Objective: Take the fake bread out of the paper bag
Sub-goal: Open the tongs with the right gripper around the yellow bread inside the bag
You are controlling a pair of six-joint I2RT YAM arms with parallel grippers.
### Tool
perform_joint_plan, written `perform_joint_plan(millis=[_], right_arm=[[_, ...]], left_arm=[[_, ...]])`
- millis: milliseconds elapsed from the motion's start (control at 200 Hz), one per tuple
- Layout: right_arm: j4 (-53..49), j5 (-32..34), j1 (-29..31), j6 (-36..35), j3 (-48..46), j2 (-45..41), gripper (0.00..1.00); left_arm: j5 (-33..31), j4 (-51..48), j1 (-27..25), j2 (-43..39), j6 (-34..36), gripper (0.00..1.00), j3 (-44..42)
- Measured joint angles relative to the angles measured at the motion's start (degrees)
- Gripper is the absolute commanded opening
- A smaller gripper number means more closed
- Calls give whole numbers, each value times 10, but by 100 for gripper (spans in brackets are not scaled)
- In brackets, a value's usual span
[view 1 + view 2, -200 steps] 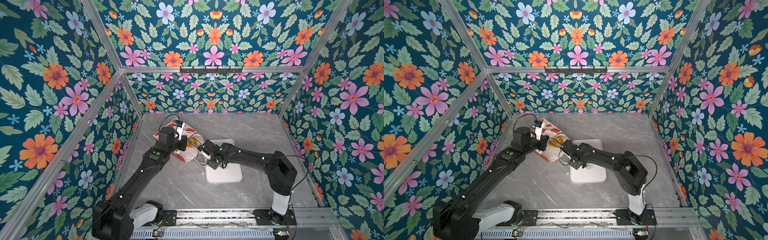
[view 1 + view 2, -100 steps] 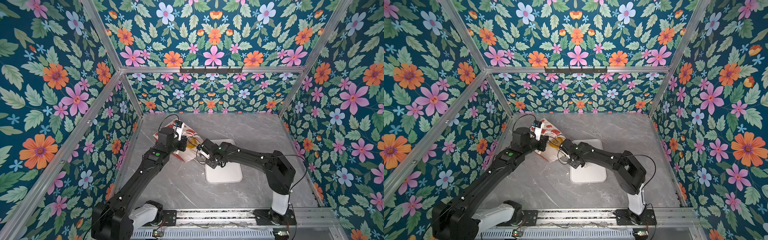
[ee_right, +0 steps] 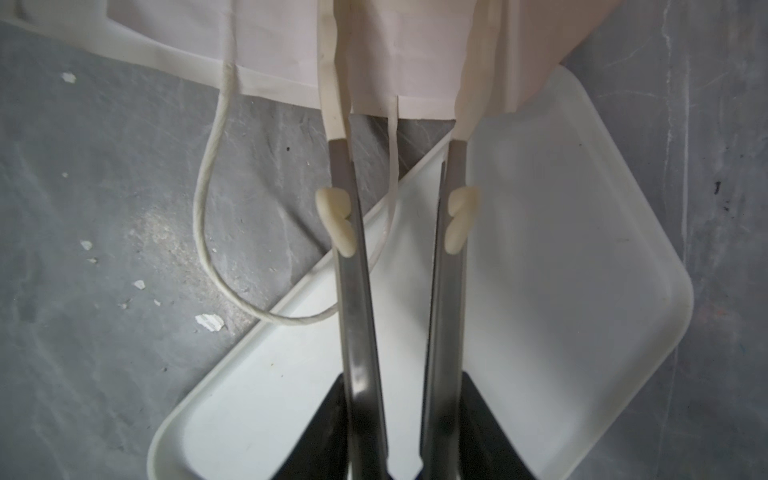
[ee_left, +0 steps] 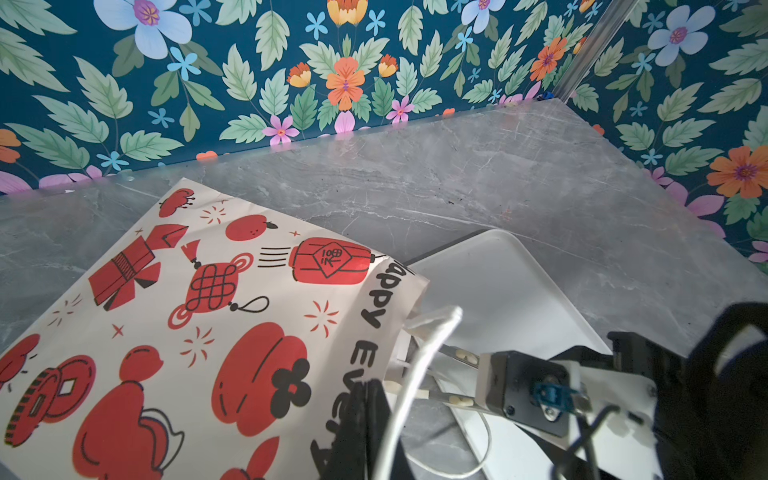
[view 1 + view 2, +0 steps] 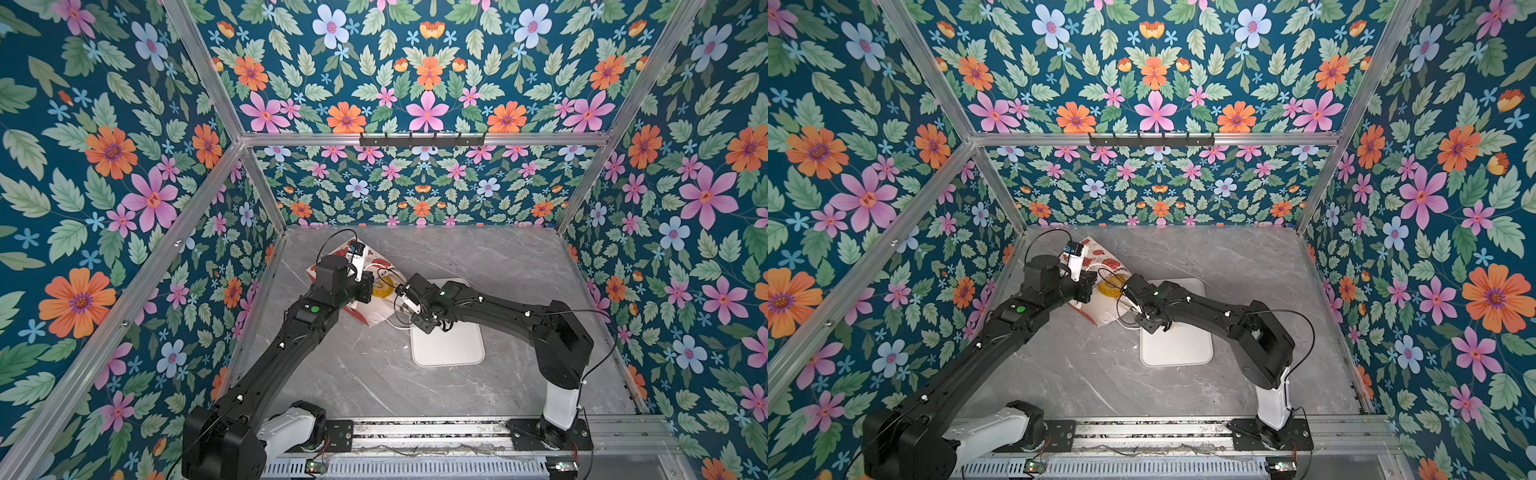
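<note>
Paper bag (image 4: 249, 332) lies sideways, thin, crumply; left gripper (image 5: 368, 286) pinched on rope handle. Fake bread (image 5: 382, 286) yellow, just inside mouth, likely light, stiff; right gripper (image 3: 403, 62) fingers spread at mouth; grip across its edge.

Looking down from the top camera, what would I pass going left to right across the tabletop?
From the left: paper bag → yellow fake bread showing at its mouth → right gripper → white tray.

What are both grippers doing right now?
Left gripper: closed on the paper bag's rope handle.
Right gripper: open, holding nothing, tips at the bag mouth.
</note>
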Motion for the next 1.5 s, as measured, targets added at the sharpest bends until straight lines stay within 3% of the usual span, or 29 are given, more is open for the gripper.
perform_joint_plan(millis=[545, 1500], right_arm=[[31, -9, -7, 10, -27, -39, 44], [108, -129, -43, 14, -49, -46, 46]], left_arm=[[-1, -4, 0, -3, 2, 0, 0], [-1, -7, 0, -3, 4, 0, 5]])
